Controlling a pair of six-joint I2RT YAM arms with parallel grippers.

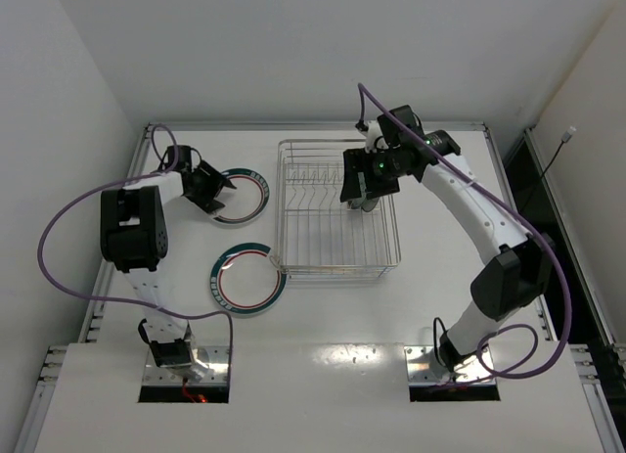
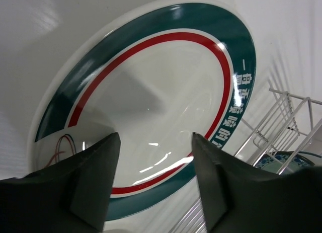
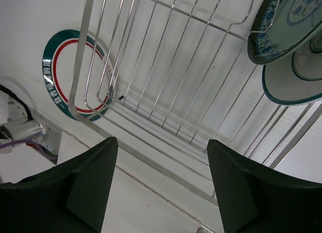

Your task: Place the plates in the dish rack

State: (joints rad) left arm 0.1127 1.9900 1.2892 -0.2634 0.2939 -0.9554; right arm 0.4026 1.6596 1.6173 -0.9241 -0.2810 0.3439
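Left end effector (image 2: 156, 152) part-open over white round green-rimmed plate (image 2: 151, 87); right end effector (image 3: 161, 157) part-open, empty, above silver wire dish rack (image 1: 333, 270)

Patterned plate (image 3: 287, 26) and pale plate (image 3: 297, 82) beneath it are both cut off by the right wrist view's right edge.

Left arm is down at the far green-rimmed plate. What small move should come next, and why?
Probably close the left gripper on the far green-rimmed plate. Its fingers stand apart with the plate's near rim showing in the gap between them, and the plate lies flat outside the dish rack, not yet loaded.
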